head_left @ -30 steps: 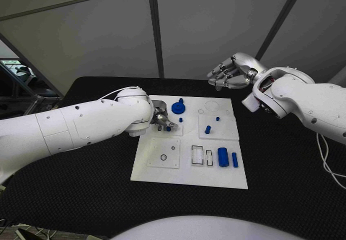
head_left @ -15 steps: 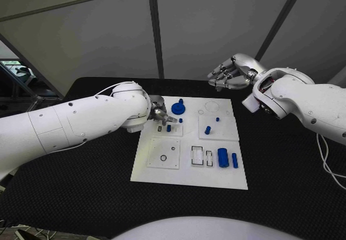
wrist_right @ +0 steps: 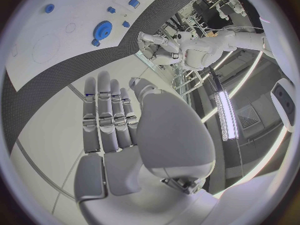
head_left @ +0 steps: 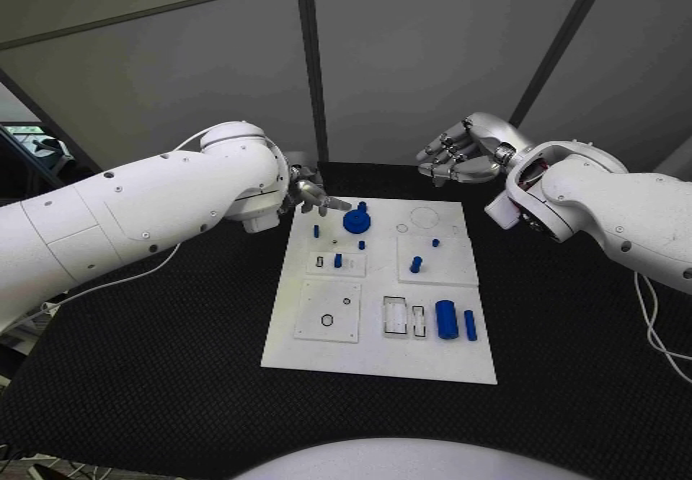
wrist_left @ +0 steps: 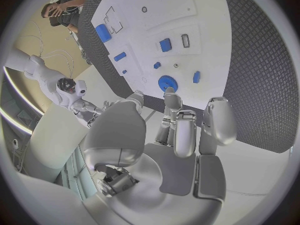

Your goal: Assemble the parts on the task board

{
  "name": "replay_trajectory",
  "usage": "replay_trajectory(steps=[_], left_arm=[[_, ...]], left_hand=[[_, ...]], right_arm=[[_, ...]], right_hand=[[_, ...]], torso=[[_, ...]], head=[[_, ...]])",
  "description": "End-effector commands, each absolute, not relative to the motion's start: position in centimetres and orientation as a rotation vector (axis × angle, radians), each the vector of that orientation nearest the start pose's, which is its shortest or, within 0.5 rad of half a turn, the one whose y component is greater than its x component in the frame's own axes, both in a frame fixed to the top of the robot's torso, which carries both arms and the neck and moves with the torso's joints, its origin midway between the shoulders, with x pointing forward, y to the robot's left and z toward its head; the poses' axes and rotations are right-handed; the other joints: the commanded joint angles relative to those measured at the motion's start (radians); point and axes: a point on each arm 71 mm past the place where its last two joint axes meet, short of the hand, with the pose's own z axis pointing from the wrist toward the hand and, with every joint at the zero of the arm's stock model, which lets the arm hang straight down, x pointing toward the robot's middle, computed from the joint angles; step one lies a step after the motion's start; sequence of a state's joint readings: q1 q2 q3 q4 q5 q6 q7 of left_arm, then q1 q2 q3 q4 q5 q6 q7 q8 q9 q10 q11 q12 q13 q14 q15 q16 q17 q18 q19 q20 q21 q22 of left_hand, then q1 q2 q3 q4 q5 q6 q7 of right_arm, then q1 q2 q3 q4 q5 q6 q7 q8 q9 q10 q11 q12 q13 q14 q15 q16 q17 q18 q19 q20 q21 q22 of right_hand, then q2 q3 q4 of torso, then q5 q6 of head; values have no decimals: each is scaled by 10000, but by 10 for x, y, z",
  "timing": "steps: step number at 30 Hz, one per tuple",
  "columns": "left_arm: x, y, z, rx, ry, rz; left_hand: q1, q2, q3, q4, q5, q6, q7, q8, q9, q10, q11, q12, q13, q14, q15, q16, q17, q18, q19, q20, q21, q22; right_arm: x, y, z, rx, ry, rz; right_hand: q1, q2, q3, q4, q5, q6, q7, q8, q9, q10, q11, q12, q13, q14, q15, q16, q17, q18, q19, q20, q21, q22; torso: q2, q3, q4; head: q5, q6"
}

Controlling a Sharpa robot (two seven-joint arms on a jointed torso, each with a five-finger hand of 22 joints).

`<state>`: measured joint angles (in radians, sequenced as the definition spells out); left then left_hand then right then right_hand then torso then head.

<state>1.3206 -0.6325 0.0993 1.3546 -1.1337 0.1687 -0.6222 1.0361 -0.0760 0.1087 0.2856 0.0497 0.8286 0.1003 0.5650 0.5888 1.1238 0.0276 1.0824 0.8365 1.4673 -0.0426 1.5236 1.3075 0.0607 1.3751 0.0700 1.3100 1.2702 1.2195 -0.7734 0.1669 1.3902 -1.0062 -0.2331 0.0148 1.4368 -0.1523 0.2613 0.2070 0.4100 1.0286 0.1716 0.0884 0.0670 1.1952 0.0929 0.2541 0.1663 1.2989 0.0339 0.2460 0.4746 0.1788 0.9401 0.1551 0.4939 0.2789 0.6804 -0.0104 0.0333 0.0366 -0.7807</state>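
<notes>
The black table (head_left: 173,400) has a fine woven, dimpled surface, and the flat white task board (head_left: 378,355) lies in its middle as a smooth matte plate built from several square tiles. Nearest the robot, at the board's right, a short fat blue cylinder (head_left: 447,318) lies on its side just beside a slimmer blue bar (head_left: 470,324), next to two narrow rectangular slots outlined in black. To their left a raised square tile (head_left: 327,308) carries a small dark ring. Farther up, a small blue peg (head_left: 338,260) stands on the left-hand tile and another blue peg (head_left: 415,264) on the right-hand one, with a tiny blue stud (head_left: 436,241) beyond it. Near the far edge sits a round, toothed blue gear (head_left: 356,219) with a small blue piece beside its rim. Just beyond the board's far left corner hangs the left hand (head_left: 310,196), glossy silver, its fingers loosely spread and holding nothing; its wrist view shows the gear (wrist_left: 167,83) below the fingertips (wrist_left: 170,99). Past the far right corner the right hand (head_left: 459,152) hovers above the table, fingers straight, side by side and empty.
</notes>
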Motion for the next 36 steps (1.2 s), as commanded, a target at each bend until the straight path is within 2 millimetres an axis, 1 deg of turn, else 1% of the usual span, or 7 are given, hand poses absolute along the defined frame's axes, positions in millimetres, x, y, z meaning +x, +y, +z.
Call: replay_trajectory(steps=[1,3,5,9,16,25,36], left_arm=[[547,169,-128,-1725,22107,-3460],[553,173,-129,-1806,22199,-3288],[559,176,-131,-1886,22278,-3153],[570,182,-138,-1871,22379,-2703],[580,185,-149,-1741,22614,-1965],[588,182,-161,-1752,22867,-1718],[586,173,-172,-1511,23179,-1715]], left_hand=[[270,46,-182,-16,40,-114,54,-205,-223,-159,51,-119,-129,698,126,-67,1807,208,-74,62,-102,-40],[458,120,-310,-31,47,-162,110,-356,-398,-296,104,-216,-287,685,166,-82,1784,217,-99,105,-148,-65],[628,199,-390,-49,43,-202,156,-478,-538,-385,141,-269,-380,676,203,-92,1769,228,-122,136,-189,-89],[889,342,-486,-77,45,-232,195,-645,-747,-403,177,-234,-388,673,239,-90,1768,231,-122,179,-207,-75],[936,420,-527,-53,44,-213,204,-693,-822,-418,187,-231,-408,667,249,-98,1755,232,-120,189,-210,-66],[958,480,-559,-35,43,-167,208,-709,-869,-383,191,-185,-362,669,254,-93,1763,218,-82,195,-163,-7],[880,717,-866,13,42,283,108,-616,-1020,-214,116,-6,-229,715,203,-25,1858,192,17,176,-57,153]], right_arm=[[534,-206,-111,2582,15809,9887],[534,-206,-111,2581,15810,9891],[534,-206,-111,2579,15810,9896],[534,-205,-110,2569,15813,9913],[534,-204,-110,2555,15814,9934],[534,-202,-110,2527,15817,9982],[534,-200,-111,2505,15833,10018]], right_hand=[[-101,-14,23,25,35,31,36,-34,12,1,45,-46,-17,-18,73,-55,-6,25,-25,71,-34,-8],[-101,-14,23,25,35,31,36,-34,12,1,45,-46,-17,-18,73,-55,-6,25,-25,71,-34,-8],[-101,-14,23,25,35,31,36,-34,12,1,45,-46,-17,-18,73,-55,-6,25,-25,71,-34,-8],[-101,-14,23,25,35,31,36,-34,12,1,45,-46,-17,-18,73,-55,-6,25,-25,71,-34,-8],[-101,-14,23,25,35,31,36,-34,12,1,45,-46,-17,-18,73,-55,-6,25,-25,71,-34,-8],[-101,-14,23,25,35,31,36,-34,12,1,45,-46,-17,-18,73,-55,-6,25,-25,71,-34,-8],[-99,-6,38,20,49,32,34,-35,13,3,42,-47,-19,-13,72,-66,-3,28,-23,72,-46,-14]], torso=[[-1,5,7],[6,8,0],[13,-2,-1],[15,-11,-10],[5,-16,5],[2,-16,-2],[-8,-5,8]], head=[[22,30],[39,63],[47,95],[93,111],[118,105],[154,89],[168,58]])
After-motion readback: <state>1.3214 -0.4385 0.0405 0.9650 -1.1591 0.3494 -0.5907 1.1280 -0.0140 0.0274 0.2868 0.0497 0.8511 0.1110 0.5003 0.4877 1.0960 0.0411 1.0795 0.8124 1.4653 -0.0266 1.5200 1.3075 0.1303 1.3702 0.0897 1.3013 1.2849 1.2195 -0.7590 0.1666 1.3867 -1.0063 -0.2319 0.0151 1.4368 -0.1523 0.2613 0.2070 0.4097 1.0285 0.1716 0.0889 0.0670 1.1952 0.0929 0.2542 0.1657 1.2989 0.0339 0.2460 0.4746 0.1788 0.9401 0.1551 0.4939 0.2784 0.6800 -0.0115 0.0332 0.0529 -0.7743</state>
